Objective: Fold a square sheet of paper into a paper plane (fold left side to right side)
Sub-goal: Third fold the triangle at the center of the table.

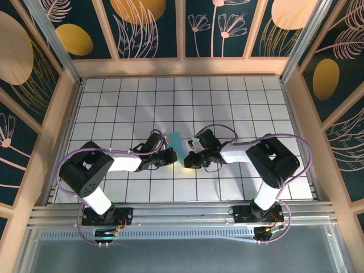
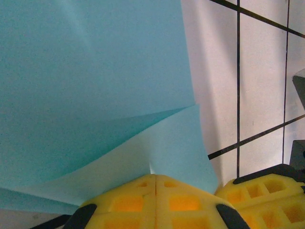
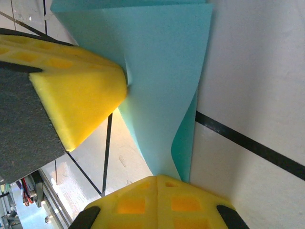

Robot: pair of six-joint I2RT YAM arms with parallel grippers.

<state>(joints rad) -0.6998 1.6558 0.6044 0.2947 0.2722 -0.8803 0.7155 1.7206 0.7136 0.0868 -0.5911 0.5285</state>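
Teal, smooth square sheet of paper [image 2: 95, 71], curling, pinched by left hand [image 2: 155, 177] and right hand [image 3: 157, 178].

1. A white tiled table top [image 1: 227, 96] with thin black grid lines lies in the middle of the top view. The same tiles are seen close in the left wrist view [image 2: 262, 71] and the right wrist view [image 3: 257, 71].
2. Dark blue-green wall panels [image 1: 151, 28], painted with golden ovals and pale line-drawn flowers and leaves, stand on the far, left and right sides of the table.
3. Light wooden frame strips [image 1: 181, 28] separate the panels.
4. Two silver metal posts [image 1: 54, 40] lean at the far corners.
5. A silver grooved metal rail [image 1: 182, 213] runs across the near edge.
6. A grey flat surface [image 1: 182, 253] lies below this rail.
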